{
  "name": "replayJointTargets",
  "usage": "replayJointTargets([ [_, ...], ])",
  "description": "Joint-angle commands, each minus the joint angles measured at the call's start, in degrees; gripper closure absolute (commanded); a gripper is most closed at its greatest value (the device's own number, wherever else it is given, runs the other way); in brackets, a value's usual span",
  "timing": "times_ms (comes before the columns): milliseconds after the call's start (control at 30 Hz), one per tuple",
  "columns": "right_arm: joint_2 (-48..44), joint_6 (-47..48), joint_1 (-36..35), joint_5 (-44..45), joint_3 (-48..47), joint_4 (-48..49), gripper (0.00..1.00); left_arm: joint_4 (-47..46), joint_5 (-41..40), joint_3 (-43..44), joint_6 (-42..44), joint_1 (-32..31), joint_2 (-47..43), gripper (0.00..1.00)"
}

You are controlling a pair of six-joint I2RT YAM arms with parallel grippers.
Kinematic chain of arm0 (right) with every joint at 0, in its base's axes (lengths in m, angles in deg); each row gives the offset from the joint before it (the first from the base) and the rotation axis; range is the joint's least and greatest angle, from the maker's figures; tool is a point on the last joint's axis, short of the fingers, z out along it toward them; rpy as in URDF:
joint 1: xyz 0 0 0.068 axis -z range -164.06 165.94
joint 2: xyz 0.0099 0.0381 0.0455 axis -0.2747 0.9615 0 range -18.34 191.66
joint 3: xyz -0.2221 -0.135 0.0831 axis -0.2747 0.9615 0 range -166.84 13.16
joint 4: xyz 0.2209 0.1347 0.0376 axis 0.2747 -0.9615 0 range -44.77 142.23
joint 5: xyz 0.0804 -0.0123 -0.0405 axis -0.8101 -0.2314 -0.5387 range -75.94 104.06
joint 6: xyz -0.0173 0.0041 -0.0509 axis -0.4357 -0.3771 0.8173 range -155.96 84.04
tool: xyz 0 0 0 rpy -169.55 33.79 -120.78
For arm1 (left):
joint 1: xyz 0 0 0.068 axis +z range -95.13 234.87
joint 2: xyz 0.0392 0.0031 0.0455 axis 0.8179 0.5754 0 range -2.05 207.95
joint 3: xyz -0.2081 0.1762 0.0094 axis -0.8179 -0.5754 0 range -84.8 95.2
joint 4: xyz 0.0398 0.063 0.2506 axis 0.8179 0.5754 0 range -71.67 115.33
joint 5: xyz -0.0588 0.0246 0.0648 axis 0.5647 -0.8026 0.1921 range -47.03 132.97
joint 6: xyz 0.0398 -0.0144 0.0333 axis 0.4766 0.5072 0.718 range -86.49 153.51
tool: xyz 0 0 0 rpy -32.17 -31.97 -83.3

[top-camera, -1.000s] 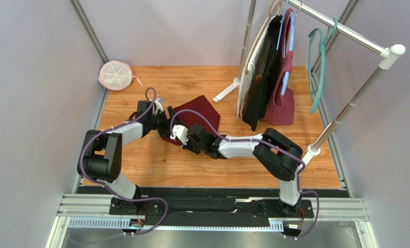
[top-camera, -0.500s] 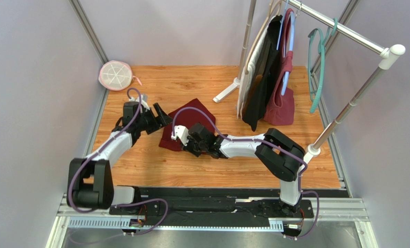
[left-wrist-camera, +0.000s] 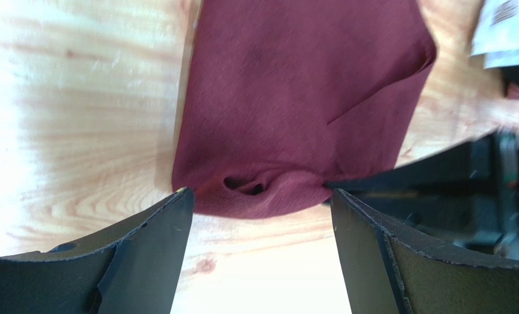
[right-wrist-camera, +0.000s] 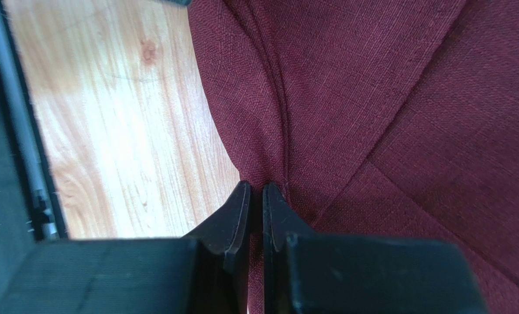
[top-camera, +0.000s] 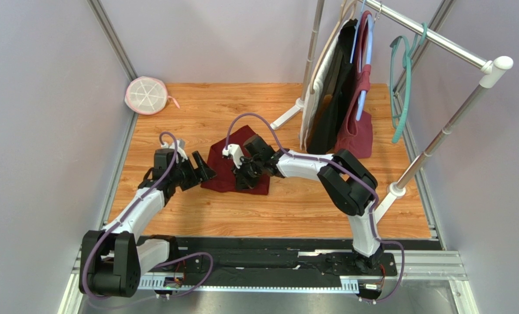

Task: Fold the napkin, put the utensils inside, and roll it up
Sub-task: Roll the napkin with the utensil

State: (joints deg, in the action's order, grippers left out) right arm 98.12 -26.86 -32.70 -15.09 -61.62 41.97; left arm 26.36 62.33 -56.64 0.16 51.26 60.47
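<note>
Change: the left gripper (top-camera: 204, 169) has pulled back off the napkin (top-camera: 219, 175) and now sits at its left edge, with the left arm's elbow dropped low. The right gripper (top-camera: 245, 178) has swung farther across the napkin, which now lies in a tighter folded shape.
Top view, napkin: maroon, folded and flat on the wooden table (top-camera: 295, 203), one corner pointing away from the arms.
Top view, left arm: the elbow is low, well short of the napkin, and the forearm stretches up and rightward toward it. The fingers are spread wide just beside the napkin's left edge and hold nothing.
Top view, right arm: the elbow is raised to the right of the napkin, the forearm reaches leftward, and the wrist tips down over the napkin's middle. The fingertips are hidden under the wrist.
Left wrist view, fingers: two dark fingers (left-wrist-camera: 154, 255) stand far apart, framing the napkin's nearest edge.
Left wrist view, napkin: it fills the upper middle (left-wrist-camera: 295, 98), with a small pucker in its nearest edge. Black parts of the right arm lie just past its right side.
Right wrist view, fingers: the fingers (right-wrist-camera: 242, 212) are pressed almost together with their tips down on the napkin (right-wrist-camera: 406, 131), and a raised crease runs into the thin slit between them, pinched.
Right wrist view, napkin: it covers the top and right, with bare wood to its left.
</note>
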Motion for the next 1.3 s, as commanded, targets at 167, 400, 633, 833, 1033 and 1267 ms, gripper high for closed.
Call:
replayJointTargets([
  [167,9.0,-3.0,2.9,-9.3,-1.1,-12.2,1.00,1.1,1.5,1.5,1.0,0.2,5.8,0.18],
  [400,11.2,-3.8,4.7,-10.1,-1.9,-12.8,1.00,3.0,-1.2,1.6,0.8,0.2,6.0,0.22],
  [633,12.2,-3.7,5.0,-10.2,-2.5,-13.3,1.00,3.4,-4.3,0.4,0.6,0.2,1.1,0.17],
  [833,12.4,-3.7,5.0,-10.1,-2.8,-13.6,1.00,3.2,-2.4,1.5,0.0,0.2,6.9,0.29],
  [1033,12.5,-3.7,5.0,-10.1,-2.9,-13.6,1.00,2.9,-3.4,2.6,-0.5,0.2,8.2,0.36],
  [1267,13.0,-3.9,5.0,-10.4,-3.1,-13.8,1.00,3.9,-2.9,5.8,0.7,0.2,12.0,0.43],
])
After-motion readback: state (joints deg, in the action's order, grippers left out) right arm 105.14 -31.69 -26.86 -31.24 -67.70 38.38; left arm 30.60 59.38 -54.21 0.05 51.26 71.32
